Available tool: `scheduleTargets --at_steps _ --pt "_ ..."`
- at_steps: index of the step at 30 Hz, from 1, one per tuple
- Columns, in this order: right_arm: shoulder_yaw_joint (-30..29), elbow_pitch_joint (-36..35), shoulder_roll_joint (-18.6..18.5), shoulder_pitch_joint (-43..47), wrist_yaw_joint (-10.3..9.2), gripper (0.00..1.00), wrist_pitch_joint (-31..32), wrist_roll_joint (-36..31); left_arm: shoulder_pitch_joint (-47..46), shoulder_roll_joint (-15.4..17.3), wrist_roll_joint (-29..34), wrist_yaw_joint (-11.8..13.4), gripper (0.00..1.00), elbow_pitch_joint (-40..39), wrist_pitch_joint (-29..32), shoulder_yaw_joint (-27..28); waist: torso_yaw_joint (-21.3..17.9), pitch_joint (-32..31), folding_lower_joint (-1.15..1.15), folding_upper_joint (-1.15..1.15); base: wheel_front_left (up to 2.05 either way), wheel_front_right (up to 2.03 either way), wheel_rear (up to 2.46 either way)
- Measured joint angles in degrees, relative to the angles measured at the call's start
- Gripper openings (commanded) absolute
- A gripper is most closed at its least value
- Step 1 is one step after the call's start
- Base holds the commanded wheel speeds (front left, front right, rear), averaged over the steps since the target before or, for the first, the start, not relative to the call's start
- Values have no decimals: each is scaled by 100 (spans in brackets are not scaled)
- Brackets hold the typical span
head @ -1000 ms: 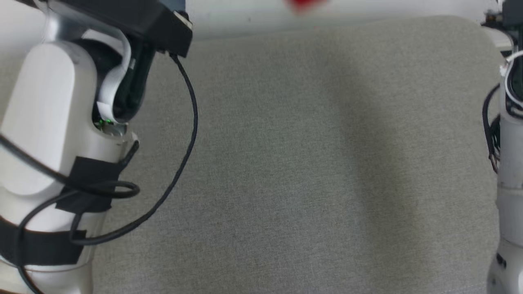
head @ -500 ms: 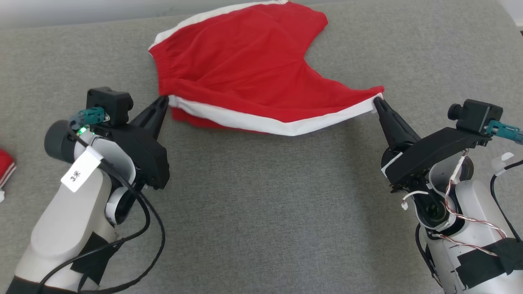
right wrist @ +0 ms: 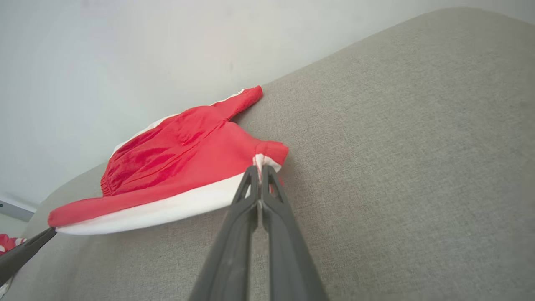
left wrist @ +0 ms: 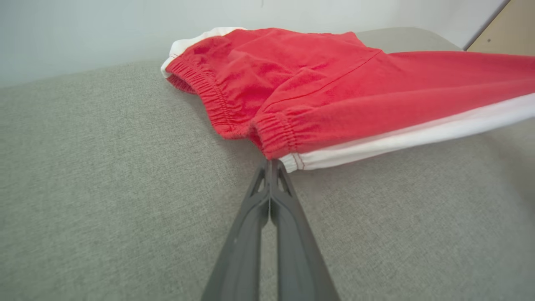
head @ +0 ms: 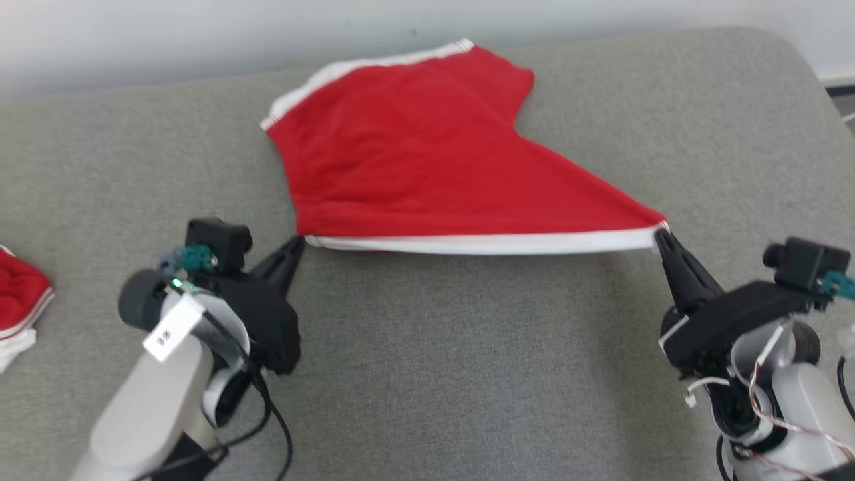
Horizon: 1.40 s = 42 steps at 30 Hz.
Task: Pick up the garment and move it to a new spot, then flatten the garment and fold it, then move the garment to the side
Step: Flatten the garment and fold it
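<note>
Head view: red garment (head: 427, 153) is lying on the grey cushion (head: 467, 367), its white hem stretching taut between left gripper (head: 298, 242) and right gripper (head: 661, 234).
Left wrist view: fingers are pinching tight on the waistband corner.
Right wrist view: fingers are clamping the hem corner.

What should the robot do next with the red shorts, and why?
Probably lower both arms together to lay the red shorts flat on the grey cushion. The left gripper and right gripper each pinch a corner, with the white edge stretched tight, lifted off it.
</note>
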Motion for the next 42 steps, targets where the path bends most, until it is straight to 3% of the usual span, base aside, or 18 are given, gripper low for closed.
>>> scheduleTargets --at_steps 3,12,18,27,42 --pt "-107 -154 -7 302 -94 0 -89 -12 254 -83 -36 9 0 -147 -123 -10 61 -181 0 0 0 0 0" --pt "92 -612 38 1323 -125 0 26 -12 1294 -16 -35 167 0 -769 -213 -179 324 -804 -1 0 0 0 0" --pt "263 -898 52 1799 -218 0 226 -94 1759 232 -34 354 0 -1162 -175 -186 506 -1026 -1 0 0 0 0" --pt "374 -968 -93 2203 -360 0 531 -446 2008 386 53 517 0 -1394 60 -257 545 -1057 0 -1 0 0 0" --pt "636 -1428 -311 2860 -399 0 1195 -558 2419 683 76 720 0 -1840 406 -278 554 -1037 0 -1 0 0 0"
